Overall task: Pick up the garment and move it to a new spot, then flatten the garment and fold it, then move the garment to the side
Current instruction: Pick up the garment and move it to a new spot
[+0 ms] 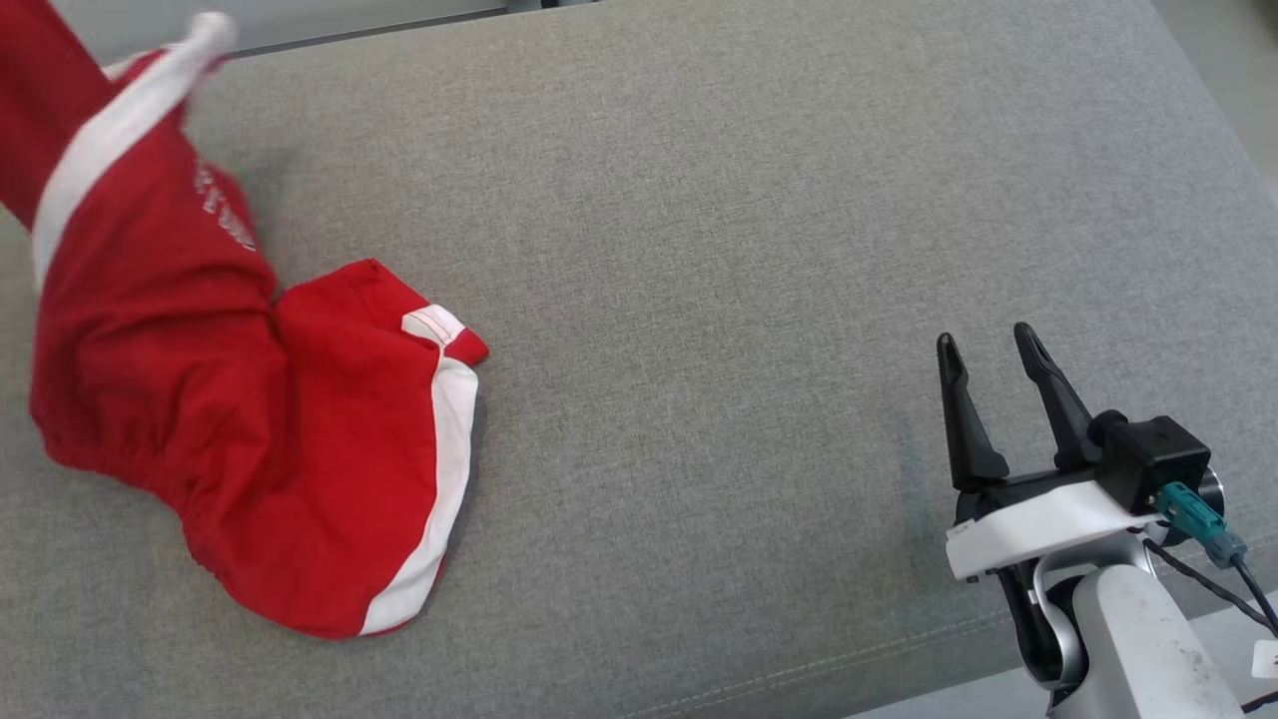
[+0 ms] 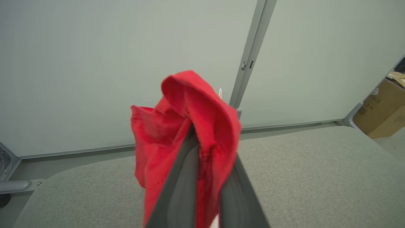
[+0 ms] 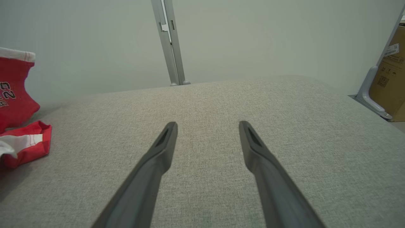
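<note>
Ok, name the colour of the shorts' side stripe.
White stripe on red shorts; head view shows it best.

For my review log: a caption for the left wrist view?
Left claw shut on a bunch of the red garment, grey cushion beyond.

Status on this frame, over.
Left claw shut on red garment, one end raised, rest on grey cushion. Right claw open, apart. Nothing blocking.

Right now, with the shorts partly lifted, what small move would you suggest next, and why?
I would probably raise the left hand a little: it is shut on the red shorts, but their lower end lies on the cushion, and the right hand sits open, apart from them.
</note>
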Controlling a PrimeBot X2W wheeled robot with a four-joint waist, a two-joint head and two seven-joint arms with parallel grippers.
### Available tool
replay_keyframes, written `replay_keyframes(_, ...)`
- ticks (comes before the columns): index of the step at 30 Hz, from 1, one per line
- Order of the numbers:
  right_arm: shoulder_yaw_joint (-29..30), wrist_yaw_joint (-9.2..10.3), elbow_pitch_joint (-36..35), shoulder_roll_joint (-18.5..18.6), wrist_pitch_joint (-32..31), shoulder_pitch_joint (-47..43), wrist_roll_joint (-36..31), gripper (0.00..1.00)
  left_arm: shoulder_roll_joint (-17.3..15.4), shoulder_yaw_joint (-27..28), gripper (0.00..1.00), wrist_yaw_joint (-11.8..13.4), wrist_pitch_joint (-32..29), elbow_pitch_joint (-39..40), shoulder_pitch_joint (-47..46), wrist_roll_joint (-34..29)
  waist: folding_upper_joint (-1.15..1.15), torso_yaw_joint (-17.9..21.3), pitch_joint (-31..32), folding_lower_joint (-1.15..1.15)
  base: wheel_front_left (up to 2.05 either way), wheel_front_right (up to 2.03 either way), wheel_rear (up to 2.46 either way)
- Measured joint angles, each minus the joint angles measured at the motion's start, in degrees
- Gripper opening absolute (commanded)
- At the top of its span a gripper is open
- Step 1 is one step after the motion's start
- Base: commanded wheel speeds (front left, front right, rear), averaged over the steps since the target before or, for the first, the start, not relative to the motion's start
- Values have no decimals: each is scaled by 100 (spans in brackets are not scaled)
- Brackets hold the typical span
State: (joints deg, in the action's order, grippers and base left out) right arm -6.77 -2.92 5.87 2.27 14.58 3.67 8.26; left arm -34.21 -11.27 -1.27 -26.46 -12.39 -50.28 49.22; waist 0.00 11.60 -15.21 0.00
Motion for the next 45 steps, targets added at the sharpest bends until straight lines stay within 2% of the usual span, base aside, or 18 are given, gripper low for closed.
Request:
replay_keyframes(10, -78, -1, 14, 2, 0, 82, 53, 100, 12, 4, 0, 48, -235, 23, -494, -19, 0, 39, 66, 0, 0, 0, 0)
replay_keyframes(14, -102, -1, 15, 2, 0, 87, 54, 100, -359, 101, 0, 211, -282, -145, -503, -223, 0, 92, 58, 0, 0, 0, 0)
replay_keyframes(15, -88, 0, 14, 3, 0, 87, 54, 100, -580, 222, 0, 304, -282, -247, -544, -386, 0, 116, 40, 0, 0, 0, 0)
replay_keyframes(20, -32, 10, 13, 1, 0, 86, 55, 100, -1027, 477, 0, 489, -263, -588, -699, -638, 0, 141, -1, 0, 0, 0, 0)
replay_keyframes(30, 26, 44, 2, 0, 0, 120, 40, 100, -1671, 651, 0, 591, 313, -1055, -703, -1336, 0, 110, -134, 0, 0, 0, 0)
replay_keyframes(31, 35, 43, 1, 0, 0, 147, 34, 100, -1647, 669, 0, 591, 333, -1093, -703, -1302, 0, 107, -145, 0, 0, 0, 0)
replay_keyframes(37, 37, 30, -16, 1, 0, 206, 26, 100, -984, 594, 0, 531, 358, -1269, -586, -847, 0, 76, -253, 0, 0, 0, 0)
replay_keyframes(45, -85, -8, -24, -2, 0, 354, 27, 100, -672, 508, 0, 472, 561, -1585, -113, -755, 0, 112, -438, 0, 0, 0, 0)
